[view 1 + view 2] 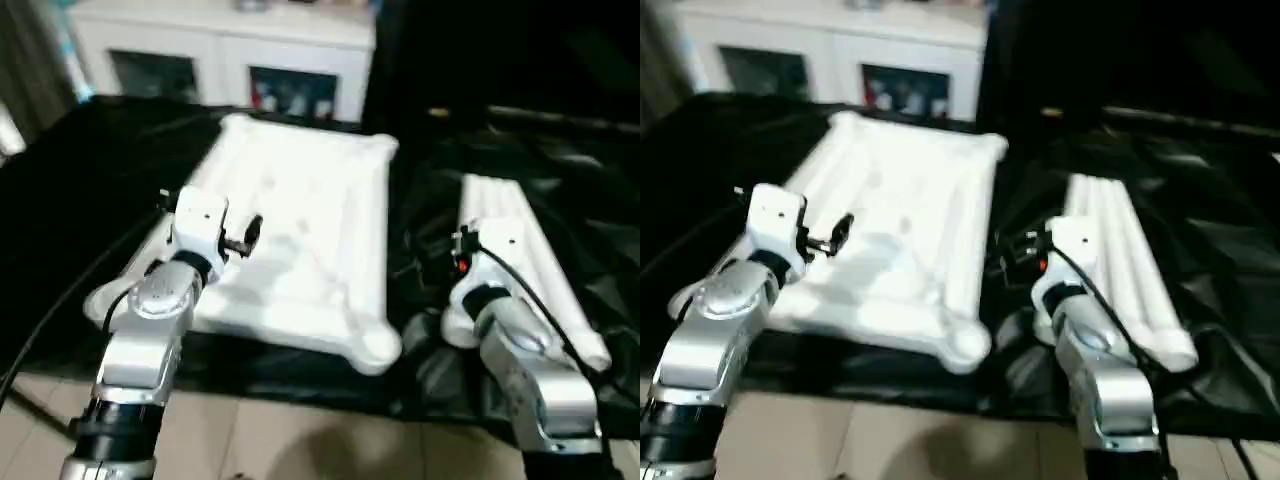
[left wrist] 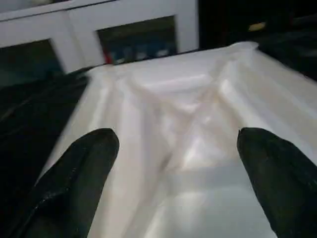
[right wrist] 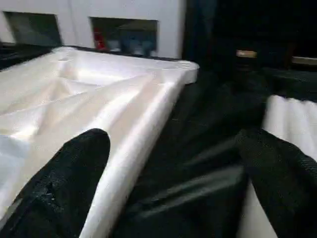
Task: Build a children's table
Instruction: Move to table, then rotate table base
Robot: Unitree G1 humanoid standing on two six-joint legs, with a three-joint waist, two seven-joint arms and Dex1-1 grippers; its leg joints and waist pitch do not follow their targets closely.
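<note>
The children's table lies in parts on a black cloth. Its white top (image 1: pixel 300 210) rests upside down, ribbed underside up, with rounded sockets at the corners. Several white tapered legs (image 1: pixel 520 250) lie side by side to the right of it. My left gripper (image 1: pixel 244 238) hovers over the top's near left part, open, with the ribs showing between its black fingers (image 2: pixel 84 163). My right gripper (image 1: pixel 1018 250) is open over the cloth, in the gap between the top's right edge (image 3: pixel 148 114) and the legs (image 3: pixel 292 119). Neither holds anything.
A black cloth (image 1: pixel 80 180) covers the work surface and hangs toward a tiled floor (image 1: pixel 300 440) at the near edge. A white cabinet with glass doors (image 1: pixel 230 50) stands behind. A dark cable runs along my left arm.
</note>
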